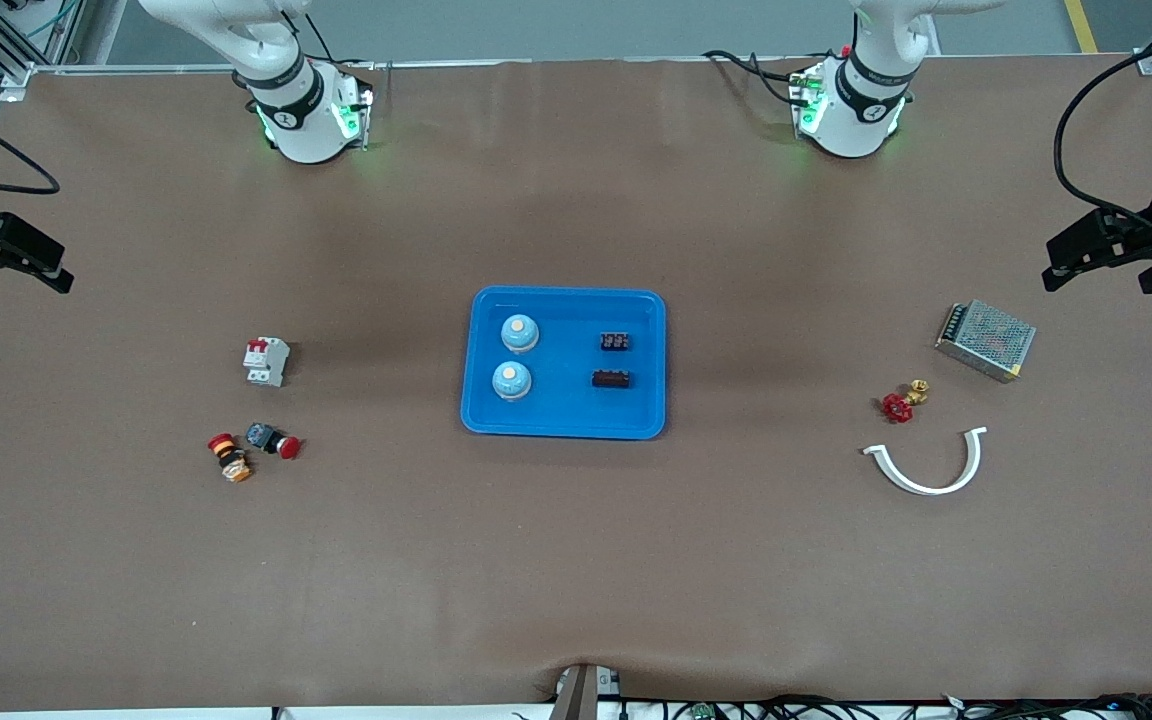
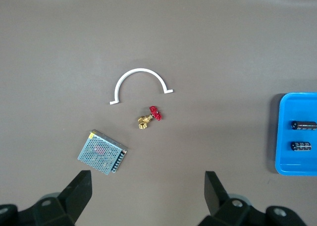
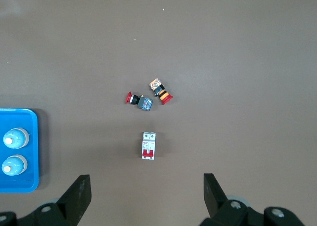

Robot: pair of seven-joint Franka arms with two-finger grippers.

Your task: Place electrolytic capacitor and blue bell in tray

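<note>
Both hands are held wide and empty, the left hand (image 1: 1116,255) and right hand (image 1: 1,260) at opposite desk ends; between them, equally distant, lies the tray (image 1: 563,420), where two blue bells (image 1: 519,333) and two dark capacitors (image 1: 615,342) already sit.

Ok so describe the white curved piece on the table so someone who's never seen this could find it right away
Start from the blue tray in the middle of the table and go toward the left arm's end. There, nearer to the front camera than the metal mesh box and the red-handled brass valve, lies the white curved piece. It is the only thin, open half-ring there, with small outward tabs at both ends.
</note>
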